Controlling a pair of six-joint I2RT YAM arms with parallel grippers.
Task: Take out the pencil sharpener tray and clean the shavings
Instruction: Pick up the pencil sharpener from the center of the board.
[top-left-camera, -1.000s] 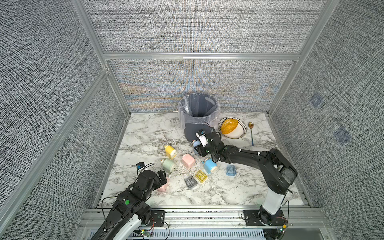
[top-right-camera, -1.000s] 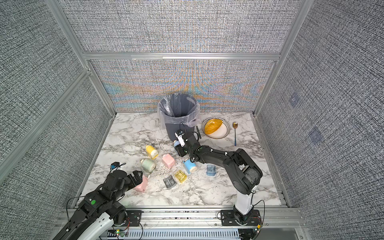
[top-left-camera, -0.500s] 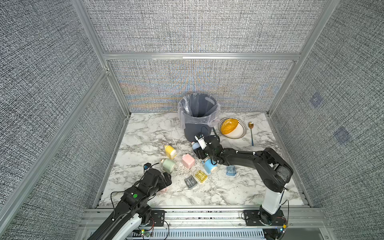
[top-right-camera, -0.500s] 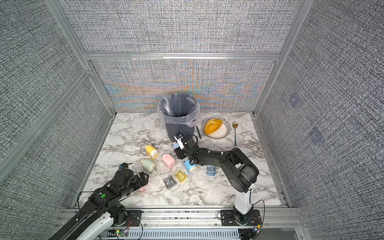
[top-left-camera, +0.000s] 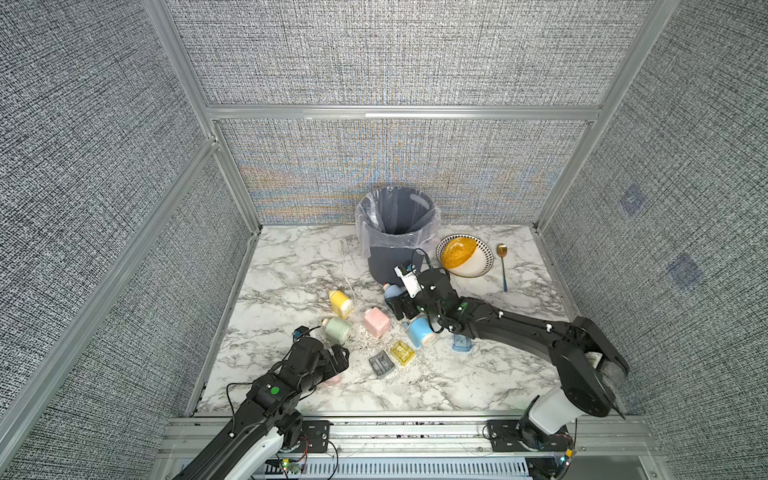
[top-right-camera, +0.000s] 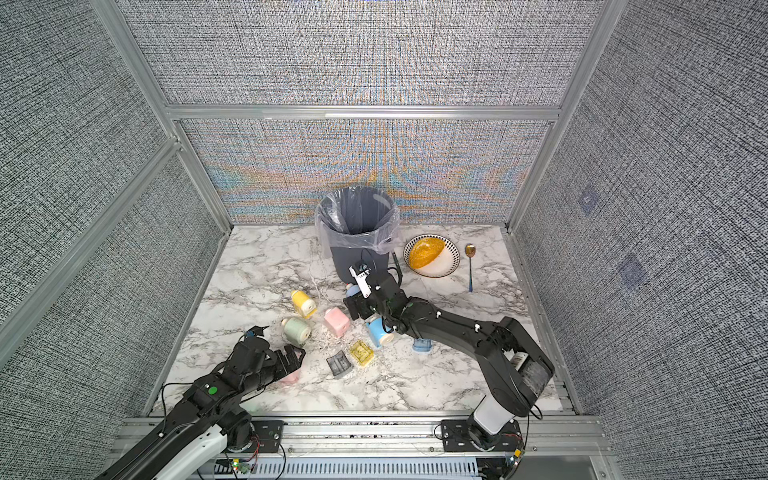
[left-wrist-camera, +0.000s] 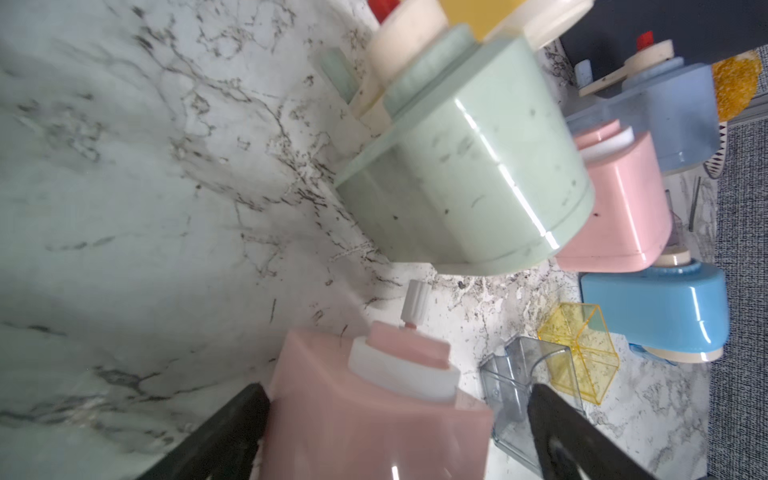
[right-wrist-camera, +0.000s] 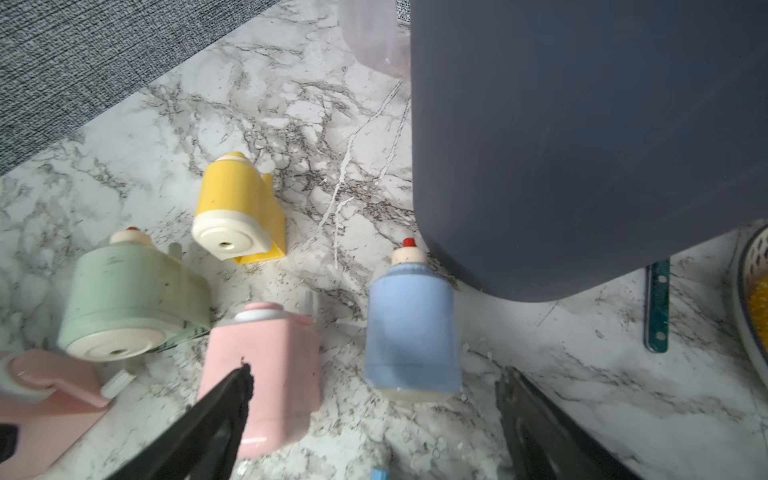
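Toward the tabletop's (top-left-camera: 291, 270) front left corner, the pink plastic pencil sharpener (left-wrist-camera: 332, 432) was bracketed lengthwise by the released left gripper (left-wrist-camera: 395, 395), crank end pointed away. Pale wood shavings (top-left-camera: 365, 341) were strewn nearby. The right gripper (right-wrist-camera: 374, 372), likewise spread, was positioned well apart.

Both top views look steeply down on the whole white marble tabletop (top-left-camera: 291, 266); wrist cameras skim it closely, sharing a pale-green plastic sharpener (left-wrist-camera: 465, 166).

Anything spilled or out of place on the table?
Yes. Shavings are strewn over the table, outside the bin, thickest around the grey tray and yellow tray. Those and the blue tray lie loose, outside any sharpener.
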